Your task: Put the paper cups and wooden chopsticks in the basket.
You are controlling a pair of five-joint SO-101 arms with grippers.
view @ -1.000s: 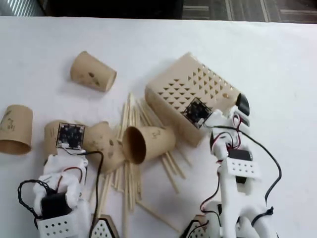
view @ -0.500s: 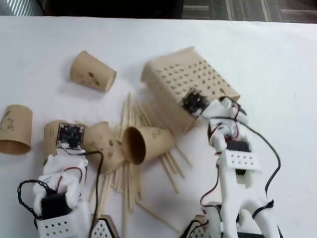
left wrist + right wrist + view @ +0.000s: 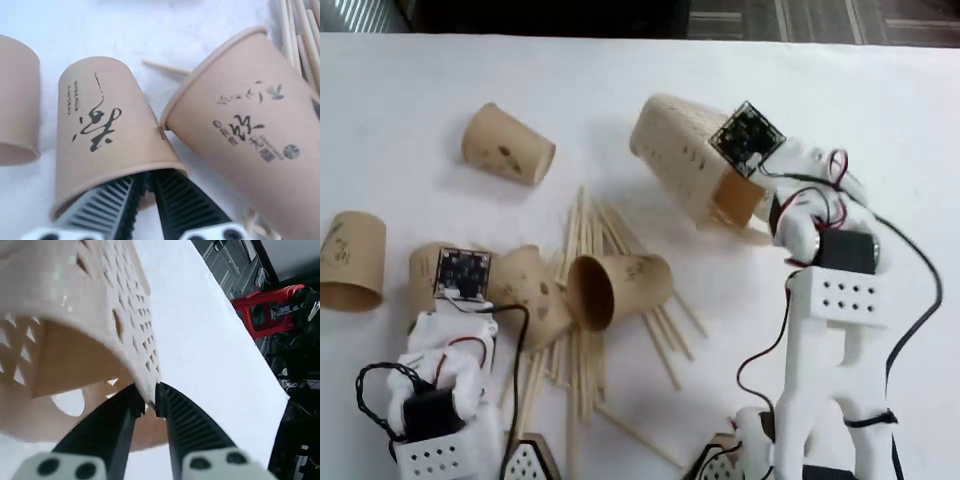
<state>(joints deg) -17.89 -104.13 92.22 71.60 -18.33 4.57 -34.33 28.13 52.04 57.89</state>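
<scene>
— Where is the basket [image 3: 675, 150]?
— The right jaws are clenched on its rim. It is tipped, with the mouth facing the right arm, away from the chopsticks [image 3: 582, 360].
— And the left jaws?
— They are closed inside the mouth of a paper cup [image 3: 107, 130], well apart from the basket.

A white table [image 3: 880, 90] is stretching across the scene under soft, even light, with only faint shadows falling on its surface. Beyond its far edge a dark strip [image 3: 540, 15] is running along the back. Grey floor planks [image 3: 820, 20] are showing toward one corner, and a pale ribbed panel [image 3: 355, 14] is catching the light at the other. In the right wrist view, a red frame-like object [image 3: 280, 294] is standing off the table's side, next to black clutter [image 3: 300, 355] too dim to make out.
</scene>
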